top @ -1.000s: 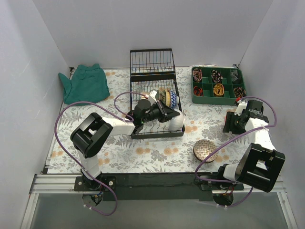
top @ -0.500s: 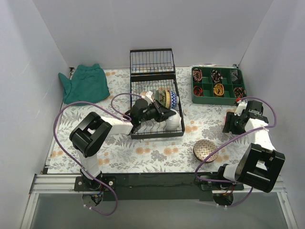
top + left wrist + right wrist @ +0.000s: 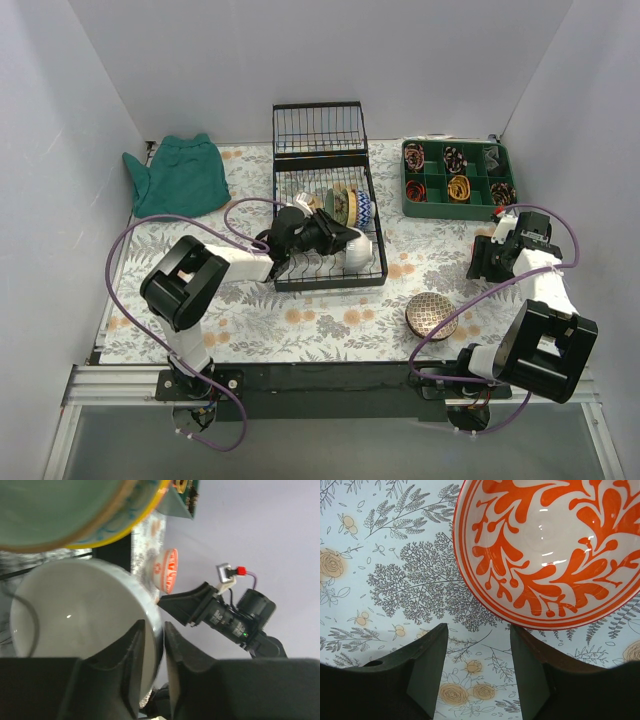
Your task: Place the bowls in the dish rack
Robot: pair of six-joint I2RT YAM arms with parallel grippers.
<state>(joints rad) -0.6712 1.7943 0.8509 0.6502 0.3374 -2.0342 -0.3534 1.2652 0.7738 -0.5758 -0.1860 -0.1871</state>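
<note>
The black wire dish rack (image 3: 330,285) sits mid-table with several bowls (image 3: 346,205) standing on edge in its back row. My left gripper (image 3: 340,240) reaches into the rack's front right part, opening around the rim of a white bowl (image 3: 362,250). In the left wrist view one finger lies inside the white bowl (image 3: 75,610) and the other outside, the gripper (image 3: 154,625) straddling the rim. My right gripper (image 3: 479,630) hangs open just short of a red-orange patterned bowl (image 3: 550,545) on the table at the right. A dark brown bowl (image 3: 431,315) lies near the front.
A green compartment tray (image 3: 430,210) stands at the back right. A teal cloth (image 3: 178,175) lies at the back left. The rack's wire-grid panel (image 3: 318,125) is raised at the back. A pale green bowl (image 3: 50,510) stands right beside the white one.
My left gripper has drawn back to the left and lowered the white bowl deeper into the rack. The right arm has not moved.
</note>
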